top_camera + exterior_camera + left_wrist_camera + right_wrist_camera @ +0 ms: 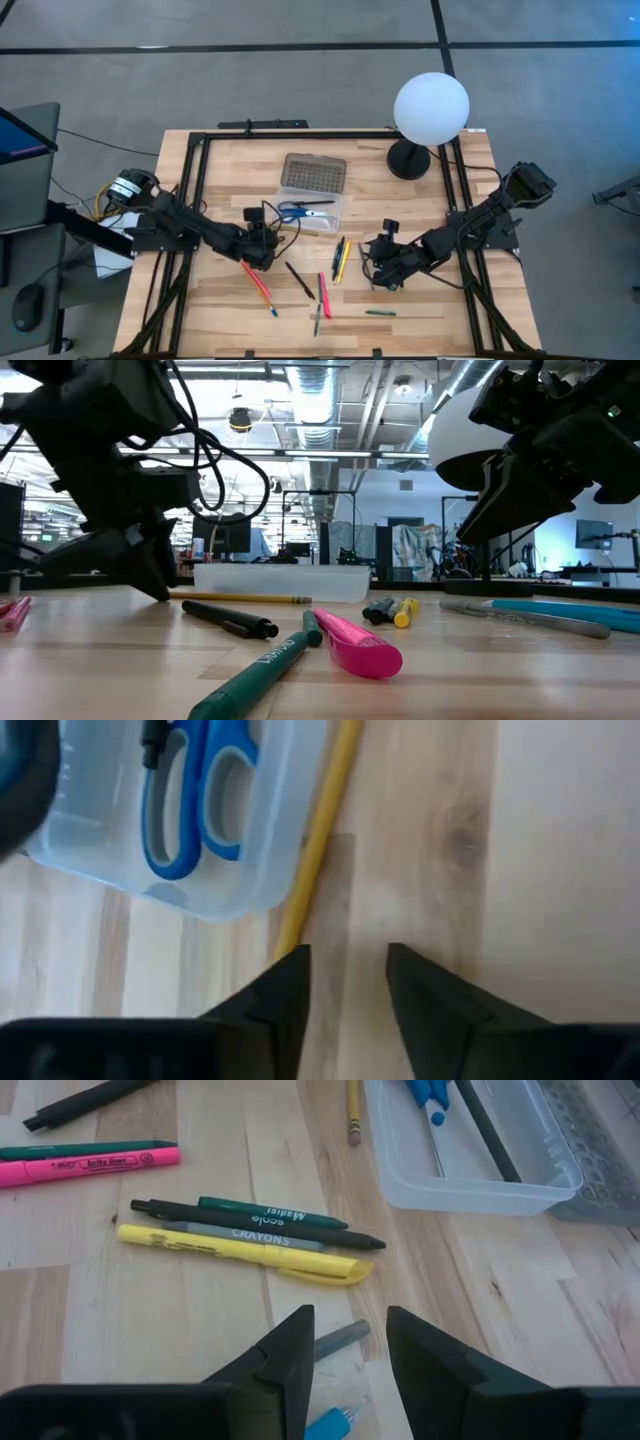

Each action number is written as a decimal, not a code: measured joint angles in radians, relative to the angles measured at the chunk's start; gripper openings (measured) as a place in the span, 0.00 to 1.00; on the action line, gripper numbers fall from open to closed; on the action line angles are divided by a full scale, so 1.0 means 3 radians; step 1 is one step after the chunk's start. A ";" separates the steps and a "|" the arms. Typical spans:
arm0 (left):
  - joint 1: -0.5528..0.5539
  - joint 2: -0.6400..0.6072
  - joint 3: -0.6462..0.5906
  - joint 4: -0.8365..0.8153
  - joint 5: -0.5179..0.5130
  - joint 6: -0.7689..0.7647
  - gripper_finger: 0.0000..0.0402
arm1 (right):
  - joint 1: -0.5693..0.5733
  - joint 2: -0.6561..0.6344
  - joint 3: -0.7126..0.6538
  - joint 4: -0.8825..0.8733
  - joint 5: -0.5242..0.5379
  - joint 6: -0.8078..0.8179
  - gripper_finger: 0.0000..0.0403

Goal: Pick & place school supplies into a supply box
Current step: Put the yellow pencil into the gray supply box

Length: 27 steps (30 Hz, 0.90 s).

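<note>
Hovering low over the worktop, the left gripper has its fingers apart and empty, a yellow pencil running past one tip beside the supply box. Blue-handled scissors lie inside the box. Right gripper hangs with fingers parted, nothing between them, near a yellow highlighter and dark pens. Loose pens scattered mid-worktop. Judgement: the pencil is light, stiff, thin and prone to roll; pinch it mid-shaft, square across its length. The clear box looks light and could slide if nudged.
</note>
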 joint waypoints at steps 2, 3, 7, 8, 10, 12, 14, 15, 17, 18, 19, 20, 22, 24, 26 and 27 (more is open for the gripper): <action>0.0022 -0.0002 0.0000 0.0002 -0.0024 0.0058 0.39 | 0.0000 0.0000 -0.0001 -0.0009 0.0000 0.0000 0.30; 0.0033 -0.0001 0.0000 0.0002 -0.0031 0.0081 0.42 | 0.0000 0.0000 -0.0001 -0.0011 0.0000 0.0000 0.30; 0.0171 -0.0004 0.0001 -0.0008 0.0116 0.0222 0.47 | 0.0000 0.0000 -0.0001 -0.0011 0.0000 -0.0001 0.30; 0.0234 -0.0011 0.0004 -0.0009 0.0223 0.0251 0.47 | 0.0000 0.0000 -0.0001 -0.0011 0.0000 -0.0001 0.30; 0.0373 -0.0019 0.0014 -0.0010 0.0433 0.0321 0.48 | 0.0000 0.0000 0.0000 -0.0012 0.0000 -0.0001 0.30; 0.0489 -0.0025 0.0017 0.0002 0.0563 0.0400 0.47 | 0.0000 0.0000 -0.0001 -0.0013 -0.0001 -0.0001 0.30; 0.0584 -0.0047 0.0017 0.0016 0.0682 0.0510 0.47 | 0.0000 0.0000 0.0000 -0.0013 0.0000 0.0000 0.30; 0.0628 -0.0063 0.0017 0.0021 0.0759 0.0573 0.47 | 0.0000 0.0000 -0.0001 -0.0013 -0.0001 -0.0001 0.30; 0.0719 -0.0107 0.0007 0.0025 0.0913 0.0675 0.47 | 0.0000 0.0000 -0.0001 -0.0014 -0.0001 -0.0001 0.30; 0.0766 -0.0131 0.0003 0.0025 0.0990 0.0717 0.47 | 0.0000 0.0000 0.0000 -0.0014 -0.0001 -0.0001 0.30; 0.0817 -0.0156 -0.0003 0.0022 0.1069 0.0757 0.47 | 0.0000 0.0000 -0.0001 -0.0014 -0.0001 -0.0001 0.30; 0.0868 -0.0175 -0.0007 0.0019 0.1149 0.0789 0.47 | 0.0000 0.0000 0.0000 -0.0015 -0.0003 -0.0001 0.30; 0.0961 -0.0199 -0.0010 0.0014 0.1287 0.0842 0.47 | 0.0000 0.0000 -0.0001 -0.0016 -0.0002 -0.0001 0.30; 0.1048 -0.0204 -0.0010 0.0012 0.1411 0.0890 0.47 | 0.0000 0.0000 0.0000 -0.0019 -0.0002 -0.0001 0.30; 0.1125 -0.0204 -0.0010 0.0011 0.1511 0.0934 0.47 | 0.0000 0.0000 -0.0001 -0.0020 -0.0001 -0.0001 0.30; 0.1159 -0.0204 -0.0010 0.0011 0.1567 0.0958 0.47 | 0.0000 0.0000 -0.0001 -0.0023 -0.0003 -0.0001 0.30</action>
